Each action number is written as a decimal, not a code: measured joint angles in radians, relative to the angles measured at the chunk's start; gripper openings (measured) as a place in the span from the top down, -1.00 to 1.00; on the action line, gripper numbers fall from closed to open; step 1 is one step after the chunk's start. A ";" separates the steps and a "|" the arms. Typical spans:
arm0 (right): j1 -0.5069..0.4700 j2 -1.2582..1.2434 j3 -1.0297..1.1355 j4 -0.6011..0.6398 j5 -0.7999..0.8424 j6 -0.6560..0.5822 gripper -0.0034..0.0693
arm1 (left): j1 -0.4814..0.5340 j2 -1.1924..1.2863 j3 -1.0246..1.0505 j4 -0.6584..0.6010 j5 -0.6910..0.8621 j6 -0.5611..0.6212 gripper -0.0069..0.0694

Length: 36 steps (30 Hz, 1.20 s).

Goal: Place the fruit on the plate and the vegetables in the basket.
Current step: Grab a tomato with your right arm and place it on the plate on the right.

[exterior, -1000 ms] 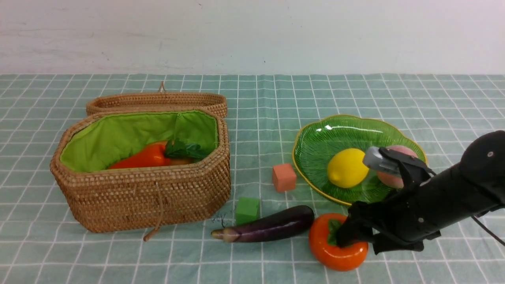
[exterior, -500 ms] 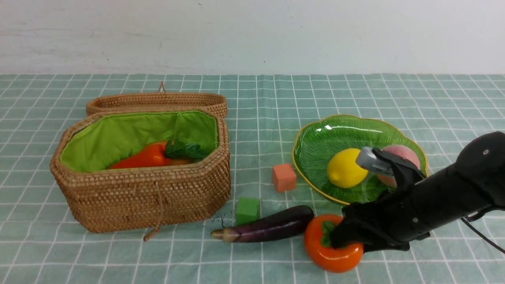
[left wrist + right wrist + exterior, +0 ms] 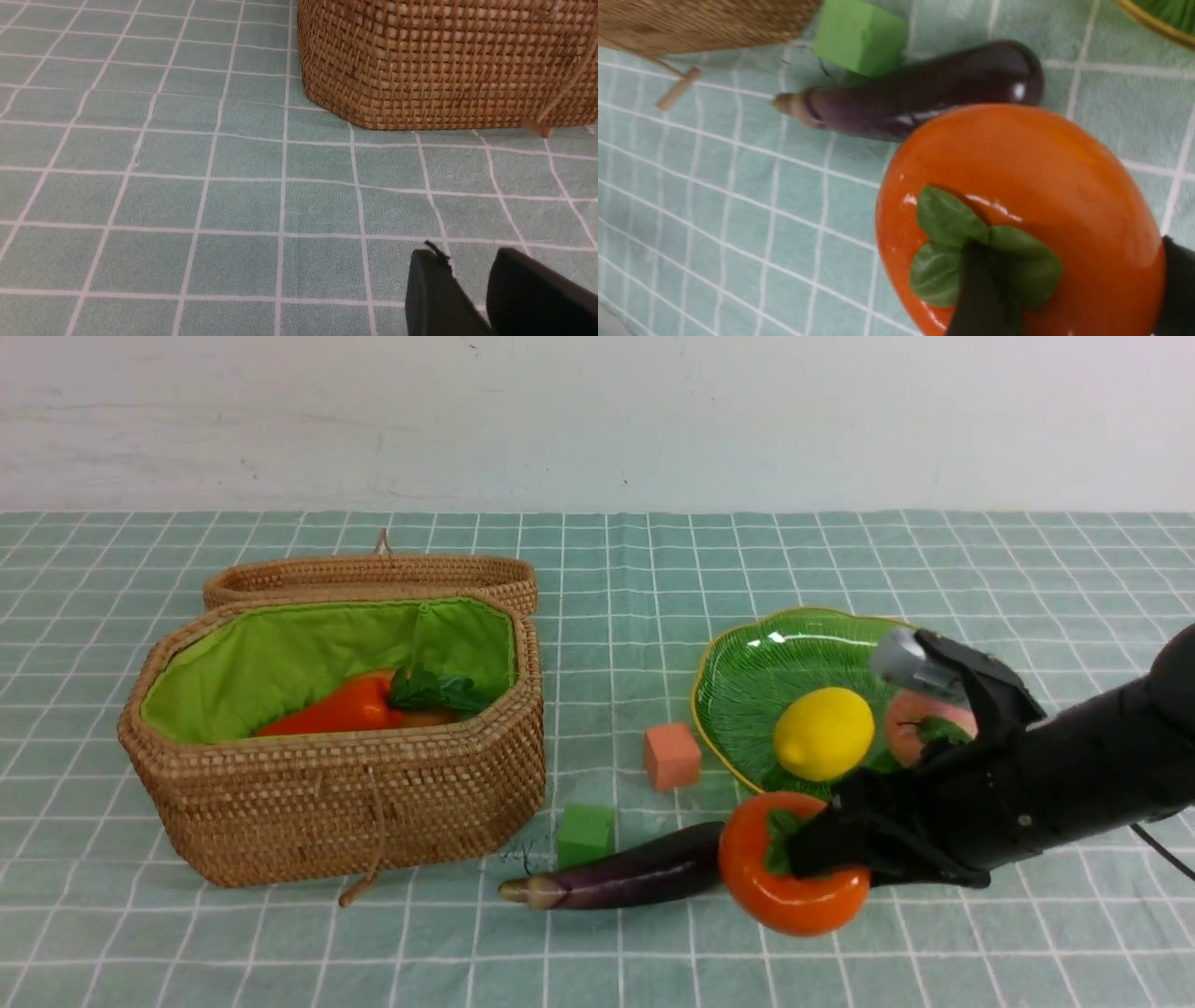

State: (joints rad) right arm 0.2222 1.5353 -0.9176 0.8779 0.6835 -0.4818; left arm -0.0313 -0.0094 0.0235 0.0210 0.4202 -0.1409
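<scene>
I see my right gripper (image 3: 822, 854) clamped on the persimmon (image 3: 789, 873), raised off the desk (image 3: 934, 569). The eggplant (image 3: 621, 879) lies just left of it; lemon (image 3: 823, 734) and peach (image 3: 920, 726) sit on the plate (image 3: 766, 663) behind it.

Your way onto the plate (image 3: 747, 663) has free room at its far-left; lemon (image 3: 823, 734) and peach (image 3: 920, 728) crowd the right.

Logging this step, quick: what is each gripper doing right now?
Left gripper: holding nothing, jaws a little apart, over bare tablecloth near the basket.
Right gripper: closed on the persimmon, lifted off the cloth.
</scene>
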 joint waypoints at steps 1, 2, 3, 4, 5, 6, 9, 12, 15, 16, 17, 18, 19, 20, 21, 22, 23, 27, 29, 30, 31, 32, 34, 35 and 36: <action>-0.009 -0.002 -0.029 0.000 0.007 0.004 -0.32 | 0.000 0.000 0.000 0.000 0.000 0.000 0.34; -0.009 -0.002 -0.029 0.000 0.009 0.003 -0.32 | 0.000 0.000 0.000 0.000 0.000 0.000 0.34; -0.030 0.000 -0.066 0.000 0.016 0.008 -0.32 | 0.000 0.000 0.000 0.000 0.000 0.000 0.34; -0.057 0.004 -0.110 0.000 0.019 0.010 -0.32 | 0.000 0.000 0.000 0.000 0.000 0.000 0.34; -0.085 0.015 -0.154 0.000 0.021 0.013 -0.32 | 0.000 0.000 0.000 0.000 0.000 0.000 0.34; -0.103 0.024 -0.192 0.000 0.021 0.014 -0.32 | 0.000 0.000 0.000 0.000 0.000 0.000 0.34; -0.186 0.089 -0.340 0.000 0.017 0.014 -0.32 | 0.000 0.000 0.000 0.000 0.000 0.000 0.34; -0.239 0.213 -0.491 0.002 0.009 0.013 -0.32 | 0.000 0.000 0.000 0.000 0.000 0.000 0.34; -0.242 0.313 -0.580 0.004 0.009 0.002 -0.32 | 0.000 0.000 0.000 0.000 0.000 0.000 0.33; -0.242 0.353 -0.602 0.004 0.009 0.000 -0.32 | 0.000 0.000 0.000 0.000 0.000 0.000 0.33; -0.242 0.396 -0.633 0.008 0.006 -0.003 -0.32 | 0.000 0.000 0.000 0.000 0.000 0.000 0.33; -0.242 0.410 -0.637 0.008 0.005 -0.004 -0.32 | 0.000 0.000 0.000 0.000 0.000 0.000 0.33; -0.242 0.457 -0.664 0.008 -0.003 -0.006 -0.32 | 0.000 0.000 0.000 0.000 0.000 0.000 0.33; -0.242 0.485 -0.675 0.008 -0.009 -0.006 -0.32 | 0.000 0.000 0.000 0.000 0.000 0.000 0.33; -0.242 0.489 -0.676 0.008 -0.010 -0.006 -0.32 | 0.000 0.000 0.000 0.000 0.000 0.000 0.32; -0.242 0.511 -0.680 0.008 -0.016 -0.007 -0.32 | 0.000 0.000 0.000 0.000 0.000 0.000 0.32; -0.242 0.525 -0.682 0.008 -0.016 -0.007 -0.32 | 0.000 0.000 0.000 0.000 0.000 0.000 0.32; -0.242 0.548 -0.683 0.007 -0.025 -0.015 -0.32 | 0.000 0.000 0.000 0.000 0.000 0.000 0.30; -0.242 0.549 -0.683 0.004 -0.036 -0.024 -0.32 | 0.000 0.000 0.000 0.000 0.000 0.000 0.30; -0.242 0.549 -0.684 0.004 -0.038 -0.032 -0.37 | 0.000 0.000 0.000 0.000 0.000 0.000 0.30; -0.242 0.549 -0.684 0.004 -0.038 -0.036 -0.42 | 0.000 0.000 0.000 0.000 0.000 0.000 0.30; -0.242 0.549 -0.685 0.004 -0.037 -0.041 -0.52 | 0.000 0.000 0.000 0.000 0.000 0.000 0.30; -0.242 0.547 -0.685 -0.005 -0.029 -0.048 -0.75 | 0.000 0.000 0.000 0.000 0.000 0.000 0.30; -0.242 0.542 -0.685 -0.012 -0.025 -0.051 -0.85 | 0.000 0.000 0.000 0.000 0.000 0.000 0.30; -0.242 0.539 -0.685 -0.017 -0.024 -0.053 -0.89 | 0.000 0.000 0.000 0.000 0.000 0.000 0.30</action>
State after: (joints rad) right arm -0.0193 2.0748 -1.6023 0.8604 0.6593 -0.5345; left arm -0.0313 -0.0094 0.0235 0.0210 0.4202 -0.1409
